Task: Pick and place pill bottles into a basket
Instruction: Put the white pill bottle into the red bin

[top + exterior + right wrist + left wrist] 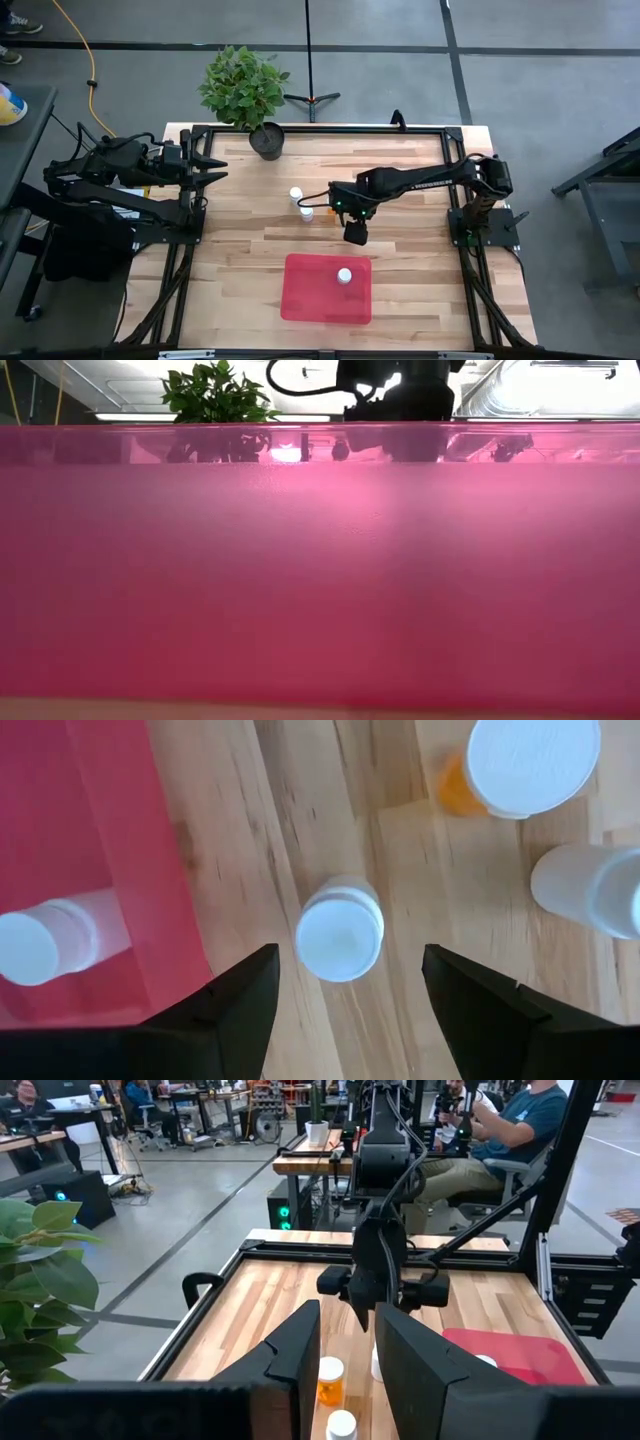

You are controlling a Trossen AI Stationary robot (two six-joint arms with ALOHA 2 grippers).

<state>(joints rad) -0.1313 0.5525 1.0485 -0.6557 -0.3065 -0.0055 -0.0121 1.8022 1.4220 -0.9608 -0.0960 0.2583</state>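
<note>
Picking is being set up over the table (240, 250), between the basket (300, 300) and the loose bottles. One pill bottle (344, 275) is already standing in the basket; the others are grouped just beyond it, toward the plant pot (267, 141). The right gripper (345, 982) is being held above a white-capped bottle (340, 932), fingers spread apart and empty. That cap should be centred between the fingers before descent, clear of the neighbouring amber bottle (462, 792). The left gripper (215, 170) is being kept partly open at the table's edge.
</note>
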